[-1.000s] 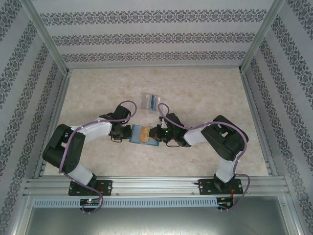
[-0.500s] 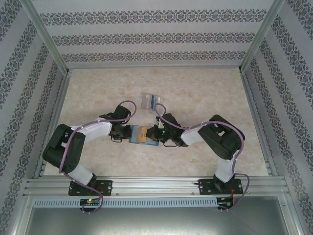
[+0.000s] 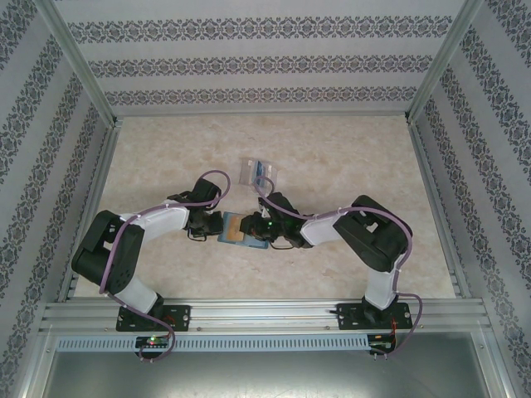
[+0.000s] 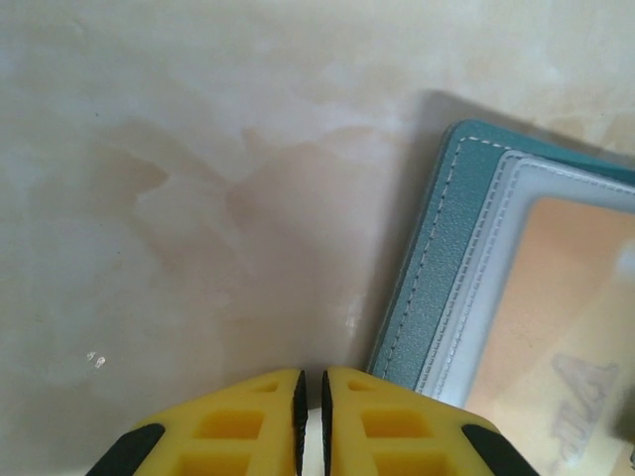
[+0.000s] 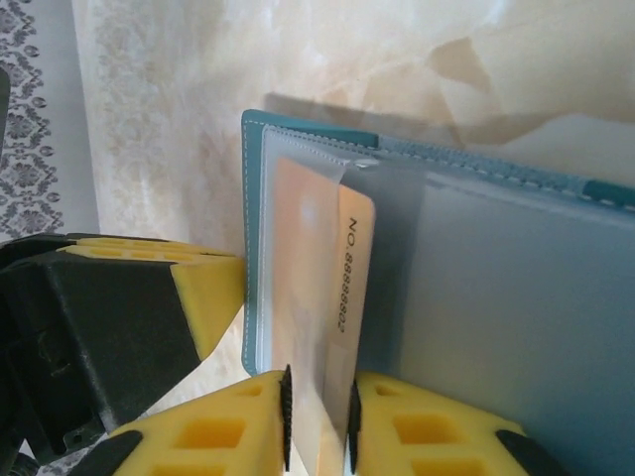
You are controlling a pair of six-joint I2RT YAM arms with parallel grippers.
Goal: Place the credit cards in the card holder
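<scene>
**Two grippers meet at the wallet; one card sits in the holder**

Top view: the left gripper (image 3: 214, 225) and the right gripper (image 3: 252, 227) face each other across a teal folding wallet (image 3: 249, 243). The wallet lies open in the middle of the table (image 3: 348, 157). An orange-tan card (image 3: 237, 227) shows on the wallet's left half. Farther from the arm bases, apart from the wallet, sits the clear card holder (image 3: 251, 172) with a blue card (image 3: 262, 172) in it.

Left wrist view: the yellow fingers (image 4: 248, 416) stand together, with a hairline between them and nothing in it. They are over bare table, just beside the wallet's stitched edge. The orange-tan card lies there under a clear sleeve (image 4: 496, 258).

Right wrist view: the jaws stand slightly apart, and the orange-tan card shows through the gap at their tips. The card's left part lies under the sleeve, and its printed number strip is bare. The tips seem to rest on the card, though contact cannot be told for sure. The left gripper's yellow-and-black finger sits at the wallet's left edge.
</scene>
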